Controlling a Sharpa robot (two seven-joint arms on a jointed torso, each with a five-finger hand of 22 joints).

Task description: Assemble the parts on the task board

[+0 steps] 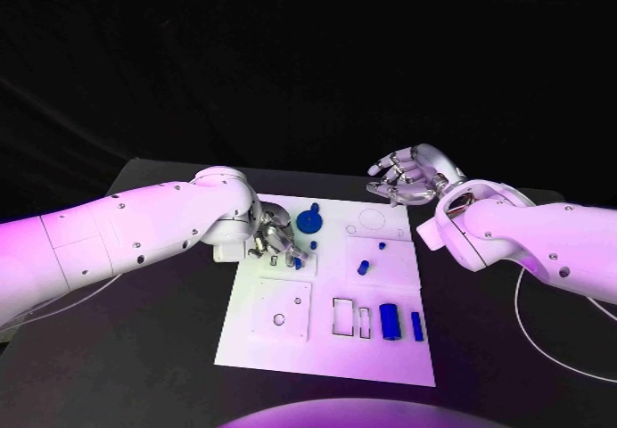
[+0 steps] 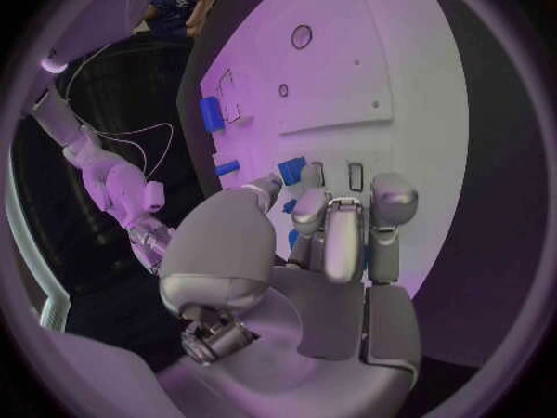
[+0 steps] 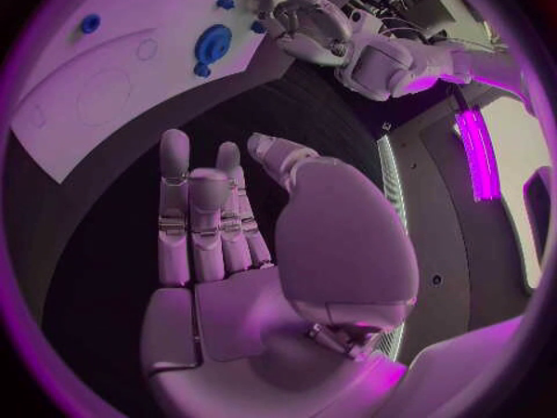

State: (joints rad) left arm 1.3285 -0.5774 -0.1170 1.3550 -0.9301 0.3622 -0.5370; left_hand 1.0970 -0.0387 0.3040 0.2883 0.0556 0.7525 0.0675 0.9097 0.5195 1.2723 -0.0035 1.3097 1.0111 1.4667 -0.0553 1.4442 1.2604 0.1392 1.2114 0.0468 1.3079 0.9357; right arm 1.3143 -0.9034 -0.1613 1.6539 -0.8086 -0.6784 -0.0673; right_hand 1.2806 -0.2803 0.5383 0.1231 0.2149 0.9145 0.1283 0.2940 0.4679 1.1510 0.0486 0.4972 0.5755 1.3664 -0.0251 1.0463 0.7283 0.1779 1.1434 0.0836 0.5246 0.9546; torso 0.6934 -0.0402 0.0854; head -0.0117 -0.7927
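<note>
The white task board (image 1: 322, 352) lies mid-table. My left hand (image 1: 273, 239) hovers low over its far left part, beside a round blue part (image 1: 308, 218). In the left wrist view its fingers (image 2: 337, 237) curl in against the thumb, and a small blue part (image 2: 291, 241) shows at their tips, not yet pinched, above two narrow slots (image 2: 356, 176). My right hand (image 1: 412, 174) hangs off the board's far right corner, fingers apart (image 3: 191, 214), holding nothing. A blue peg (image 1: 381, 243), a small blue piece (image 1: 364, 266) and two blue blocks (image 1: 390, 321) sit on the board.
Black table (image 1: 154, 357) surrounds the board on all sides. Empty rectangular recesses (image 1: 345, 316) lie beside the blue blocks, and a round outline (image 1: 372, 218) marks the board's far right. A thin white cable (image 1: 547, 330) curves over the table at the right.
</note>
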